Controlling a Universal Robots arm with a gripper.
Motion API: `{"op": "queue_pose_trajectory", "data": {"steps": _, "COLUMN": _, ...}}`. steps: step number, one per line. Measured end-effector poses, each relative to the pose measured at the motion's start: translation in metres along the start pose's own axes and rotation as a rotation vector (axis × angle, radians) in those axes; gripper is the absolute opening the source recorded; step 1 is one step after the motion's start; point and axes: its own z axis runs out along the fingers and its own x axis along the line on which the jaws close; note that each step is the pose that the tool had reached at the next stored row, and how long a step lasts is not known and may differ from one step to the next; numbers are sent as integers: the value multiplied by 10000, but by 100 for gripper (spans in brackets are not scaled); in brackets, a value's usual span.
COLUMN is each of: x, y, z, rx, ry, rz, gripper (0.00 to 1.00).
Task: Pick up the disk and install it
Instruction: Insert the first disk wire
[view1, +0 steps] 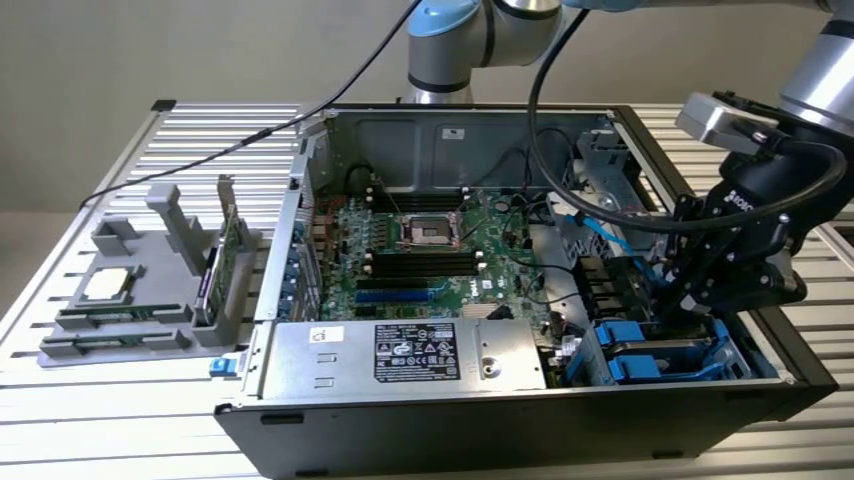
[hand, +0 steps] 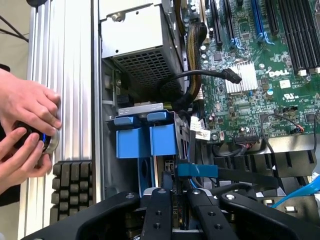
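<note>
- Where the open black computer case (view1: 507, 430) lies on its side on the slatted aluminium table (view1: 80, 440), its nearest wall faces the room. Just behind that wall sits a large silver box with a black-and-white label (view1: 400, 355).
- Beside that box, in the case corner at the exterior view's right, the disk (view1: 661, 348) sits down in the drive bay. It is a flat silver-grey drive framed by a bright blue plastic bracket.
- Directly over the disk hangs the black gripper (view1: 687, 312), reaching into the bay. Whether the claw is clamped on the disk or loose cannot be told.
- From the wrist camera, two bright blue carrier tabs (hand: 145, 135) stand side by side in the bay just ahead of the claw, with a blue cable plug (hand: 197, 170) near them.
- Outside the case wall, a person's hands (hand: 27, 107) close around a small round black object (hand: 45, 139) over the table slats.
- Farther in, the green motherboard (view1: 414, 250) lies flat, crossed by black cables.
- At the exterior view's left, apart from the case, a grey plastic fixture (view1: 134, 300) carries a small square silver chip (view1: 114, 285) and an upright green circuit card (view1: 230, 250).
- Farthest back, the arm's pale blue and silver column (view1: 447, 50) rises behind the case's rear wall.
</note>
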Motion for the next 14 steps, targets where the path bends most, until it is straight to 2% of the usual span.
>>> {"op": "queue_pose_trajectory", "data": {"steps": 14, "x": -2, "y": -20, "z": -6, "rx": -103, "ry": 16, "rz": -21, "gripper": 18}}
